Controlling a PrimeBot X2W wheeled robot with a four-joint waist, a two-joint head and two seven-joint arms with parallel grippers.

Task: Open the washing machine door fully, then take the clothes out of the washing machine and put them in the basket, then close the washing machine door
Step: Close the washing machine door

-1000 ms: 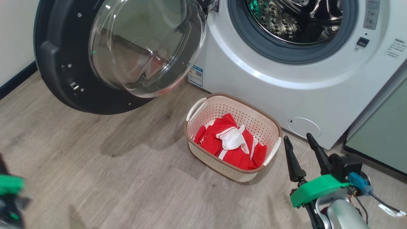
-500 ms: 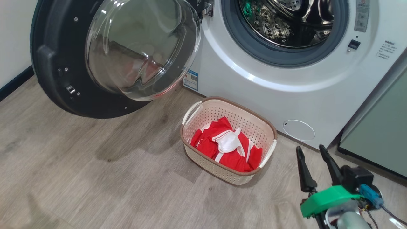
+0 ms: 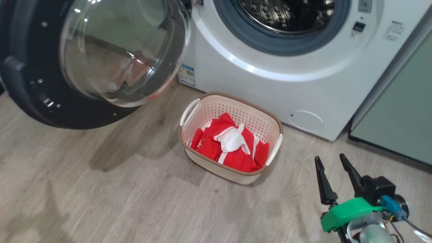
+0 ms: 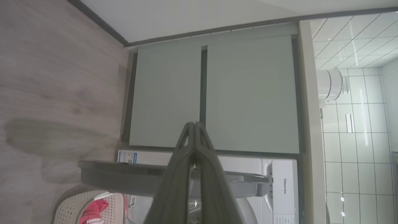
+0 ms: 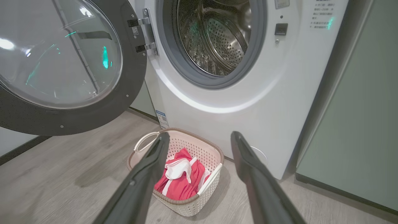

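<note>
The washing machine door (image 3: 27, 98) stands swung wide open at the left, its glass bowl (image 3: 121, 50) bulging toward me. In the white washing machine (image 3: 270, 87) the steel drum (image 5: 214, 37) looks empty. The cream basket (image 3: 219, 168) sits on the floor before the washer, and the red clothes (image 3: 229, 145) with white trim lie inside it. My right gripper (image 3: 330, 157) is open and empty, low at the right, apart from the basket (image 5: 186, 199). My left gripper (image 4: 194, 124) is shut on nothing, pointing at the pale green cabinets, with the basket (image 4: 71, 208) to its lower left.
Pale green cabinet doors (image 3: 398, 111) stand just right of the washer. A wall with a dark skirting (image 5: 21, 149) runs behind the open door. Wooden floor (image 3: 101, 195) spreads left of and before the basket. A tiled wall (image 4: 357, 124) shows in the left wrist view.
The head camera has shifted, so the washer, door and basket sit further left in the picture. The left arm's green mount, at the lower left a second ago, has left the head view.
</note>
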